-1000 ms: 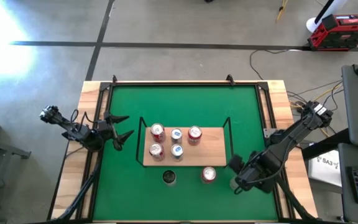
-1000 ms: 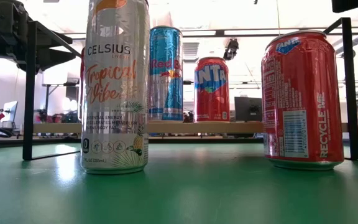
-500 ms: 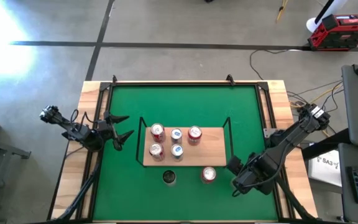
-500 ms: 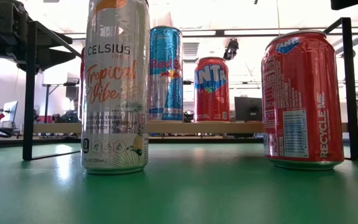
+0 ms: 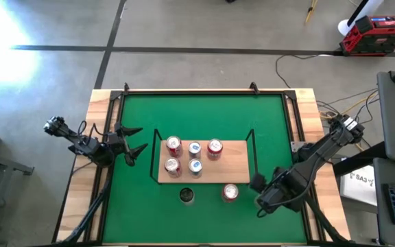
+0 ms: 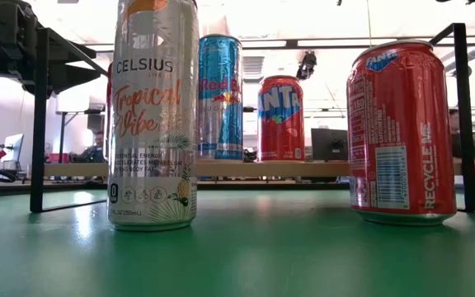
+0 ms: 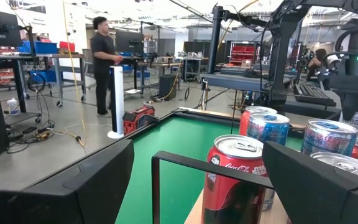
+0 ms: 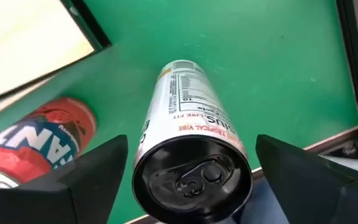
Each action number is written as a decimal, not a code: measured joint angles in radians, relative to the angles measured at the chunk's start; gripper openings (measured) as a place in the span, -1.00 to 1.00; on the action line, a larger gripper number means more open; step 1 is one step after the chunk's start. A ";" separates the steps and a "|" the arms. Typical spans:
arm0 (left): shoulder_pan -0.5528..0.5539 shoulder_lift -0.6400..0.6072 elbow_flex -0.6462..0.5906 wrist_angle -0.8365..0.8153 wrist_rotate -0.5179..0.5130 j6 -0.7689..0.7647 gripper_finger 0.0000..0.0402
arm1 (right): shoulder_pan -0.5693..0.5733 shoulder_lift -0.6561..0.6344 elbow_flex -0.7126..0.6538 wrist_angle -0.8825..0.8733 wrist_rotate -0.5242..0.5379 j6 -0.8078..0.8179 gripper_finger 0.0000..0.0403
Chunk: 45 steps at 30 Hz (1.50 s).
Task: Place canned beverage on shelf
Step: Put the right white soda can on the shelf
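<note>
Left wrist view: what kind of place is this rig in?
Most likely a robotics lab or workshop. Behind the green mat are workbenches with monitors, a red tool case on a bare concrete floor, and a person standing at a bench.

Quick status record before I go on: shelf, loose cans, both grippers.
shelf: five cans standing on it
Celsius can: upright on green mat, off the shelf
Fanta can: upright on mat, off the shelf
right gripper: open, over Celsius can, holding nothing
left gripper: open, at mat's left edge
</note>
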<state>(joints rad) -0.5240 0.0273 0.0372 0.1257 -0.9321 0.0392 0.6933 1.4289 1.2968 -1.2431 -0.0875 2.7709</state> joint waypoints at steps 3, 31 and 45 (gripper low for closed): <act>0.000 0.000 0.000 0.000 0.000 0.000 0.69 | 0.000 0.003 0.000 0.004 0.001 -0.094 0.79; 0.000 0.000 0.000 0.000 0.000 0.000 0.69 | 0.001 0.087 0.002 0.022 0.001 -0.586 0.79; 0.000 0.000 0.000 0.000 0.000 0.000 0.69 | 0.021 0.092 0.002 0.073 -0.021 -0.440 0.20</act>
<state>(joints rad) -0.5240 0.0276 0.0372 0.1254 -0.9321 0.0391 0.7144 1.5208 1.2984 -1.1698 -0.1090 2.3313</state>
